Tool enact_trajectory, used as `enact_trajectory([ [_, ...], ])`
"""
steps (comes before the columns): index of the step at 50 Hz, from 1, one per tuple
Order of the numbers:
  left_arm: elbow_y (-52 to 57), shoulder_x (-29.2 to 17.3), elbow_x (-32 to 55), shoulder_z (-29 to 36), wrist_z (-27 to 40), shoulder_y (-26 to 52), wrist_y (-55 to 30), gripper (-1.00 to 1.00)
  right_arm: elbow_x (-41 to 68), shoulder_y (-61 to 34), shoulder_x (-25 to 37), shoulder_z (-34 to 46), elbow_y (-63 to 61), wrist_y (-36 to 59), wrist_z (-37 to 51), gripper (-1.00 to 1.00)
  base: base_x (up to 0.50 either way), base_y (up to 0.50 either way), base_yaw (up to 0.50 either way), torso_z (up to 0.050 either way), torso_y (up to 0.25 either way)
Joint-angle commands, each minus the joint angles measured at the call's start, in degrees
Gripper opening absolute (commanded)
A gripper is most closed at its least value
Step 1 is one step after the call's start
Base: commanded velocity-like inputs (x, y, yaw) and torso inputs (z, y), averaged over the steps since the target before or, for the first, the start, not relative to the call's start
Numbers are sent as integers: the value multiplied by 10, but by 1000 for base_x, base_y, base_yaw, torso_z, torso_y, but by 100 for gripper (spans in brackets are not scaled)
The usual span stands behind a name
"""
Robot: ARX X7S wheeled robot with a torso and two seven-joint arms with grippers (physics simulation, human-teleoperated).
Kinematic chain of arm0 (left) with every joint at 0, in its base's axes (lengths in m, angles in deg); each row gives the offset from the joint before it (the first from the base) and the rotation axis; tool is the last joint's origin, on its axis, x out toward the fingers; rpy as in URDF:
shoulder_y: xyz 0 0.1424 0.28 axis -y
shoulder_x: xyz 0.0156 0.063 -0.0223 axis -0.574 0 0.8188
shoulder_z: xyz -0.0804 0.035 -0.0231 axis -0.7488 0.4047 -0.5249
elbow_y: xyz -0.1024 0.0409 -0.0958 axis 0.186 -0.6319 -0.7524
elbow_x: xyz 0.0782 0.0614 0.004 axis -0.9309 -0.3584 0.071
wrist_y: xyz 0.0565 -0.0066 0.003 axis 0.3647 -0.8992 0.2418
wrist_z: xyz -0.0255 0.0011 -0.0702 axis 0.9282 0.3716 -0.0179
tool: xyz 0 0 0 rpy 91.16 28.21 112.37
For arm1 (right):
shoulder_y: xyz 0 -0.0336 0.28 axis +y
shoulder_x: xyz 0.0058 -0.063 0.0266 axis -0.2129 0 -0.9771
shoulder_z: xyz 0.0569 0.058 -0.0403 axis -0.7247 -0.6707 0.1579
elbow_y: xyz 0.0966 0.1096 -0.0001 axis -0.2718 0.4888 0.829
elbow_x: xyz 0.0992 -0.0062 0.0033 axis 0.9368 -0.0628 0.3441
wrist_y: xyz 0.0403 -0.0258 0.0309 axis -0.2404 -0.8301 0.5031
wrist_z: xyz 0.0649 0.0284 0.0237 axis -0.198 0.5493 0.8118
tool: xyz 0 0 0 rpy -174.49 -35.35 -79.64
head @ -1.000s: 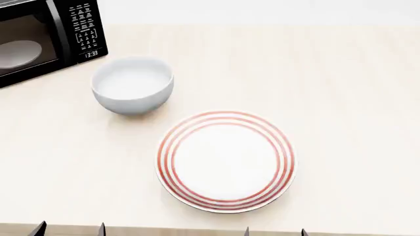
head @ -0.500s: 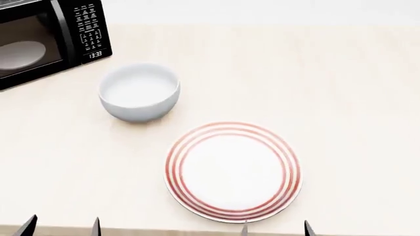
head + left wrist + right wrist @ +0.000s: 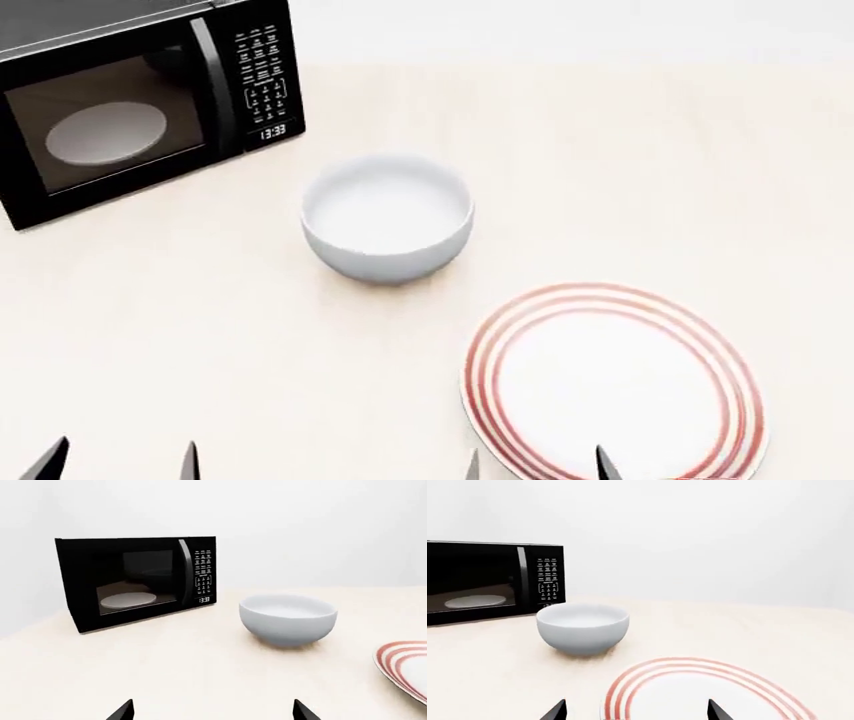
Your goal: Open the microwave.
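Microwave (image 3: 147,100): far left on the bench (image 3: 601,180), door closed, white turntable (image 3: 107,133) inside.
Bowl (image 3: 387,215): nothing in it, near the microwave.
Plate (image 3: 611,380): red-ringed, bare.
Left gripper (image 3: 118,460): jaws spread, holding nothing.
Right gripper (image 3: 534,465): jaws spread, holding nothing.

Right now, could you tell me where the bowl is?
In the head view the bowl stands mid-table, between the microwave at far left and the plate at near right.

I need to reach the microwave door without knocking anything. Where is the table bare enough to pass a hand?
Bare table runs from the left gripper up to the microwave door, left of the white bowl. The back right, beyond the striped plate, is also bare. It is tightest between bowl and plate, and between bowl and the microwave's keypad corner.
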Motion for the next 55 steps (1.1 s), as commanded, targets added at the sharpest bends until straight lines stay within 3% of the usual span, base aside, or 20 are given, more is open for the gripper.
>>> enact_trajectory([
  [1,2,-8,2,8,14,0,4,100,1,-2,8,13,5,-4,10,100,180,391,0,0,0],
  [30,-3,-24,12,23,34,3,8,100,17,-11,23,37,19,-9,20,100,217,392,0,0,0],
  [55,0,-36,24,34,42,3,8,100,36,-16,33,43,31,-23,27,100,374,378,0,0,0],
])
